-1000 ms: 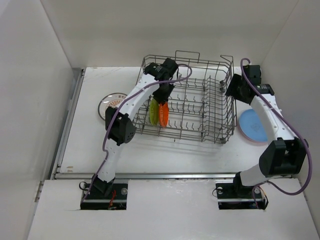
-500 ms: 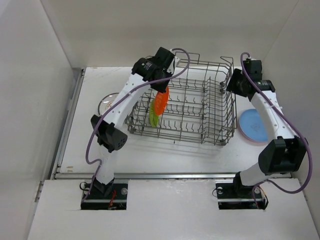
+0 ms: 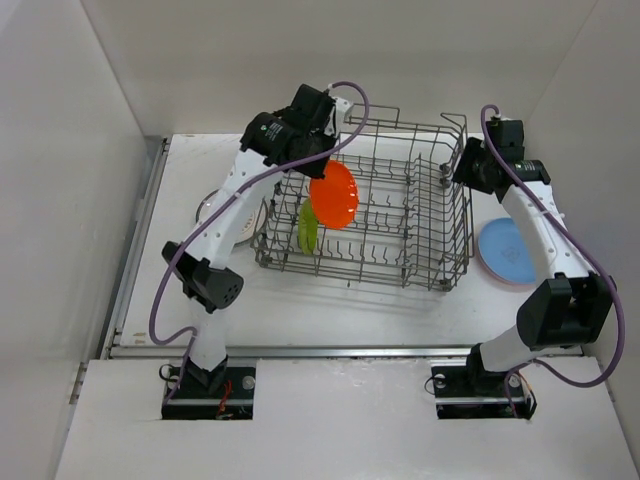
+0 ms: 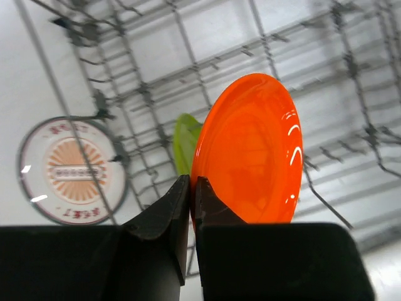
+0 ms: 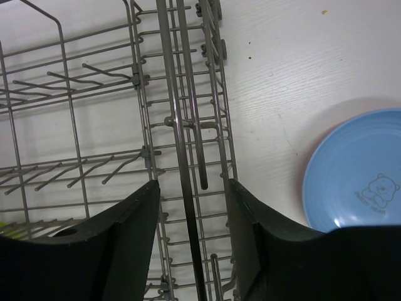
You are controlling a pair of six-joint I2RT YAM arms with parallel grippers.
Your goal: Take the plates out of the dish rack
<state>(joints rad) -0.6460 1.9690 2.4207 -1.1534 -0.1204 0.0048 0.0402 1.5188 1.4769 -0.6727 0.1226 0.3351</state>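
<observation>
The unloading looks close to done. The left claw point(image 4: 192, 185) is clenched on the rim of the orange plate point(image 4: 250, 150) and holds it on edge, in the air, above the 9 o'clock end of the rack point(image 3: 350, 270). No tine touches it. The wrist view shows both pads tight on the plate's lower edge.

Only the lime plate point(image 3: 307, 228) stands in the rack, upright between tines near the 8 o'clock corner, just below and beside the orange one. The other rows of tines are bare as far as the top view shows.

The sunburst plate point(image 4: 72, 170) lies flat on the tabletop point(image 3: 330, 310) outside the rack at 9 o'clock, partly under the left arm. At 3 o'clock the blue plate point(image 3: 508, 250) lies flat with a pink plate point(image 3: 500, 283) showing as a rim beneath it. I cannot make out any other white plates, and the left arm may hide them.

The right claw point(image 5: 192, 184) hangs released at the rack's 2 o'clock corner. Its pads are apart on either side of the wall wires and carry nothing.

What is left, by my reading, is to set the orange plate down on the tabletop and then take out the lime plate. The rack would then be bare.
</observation>
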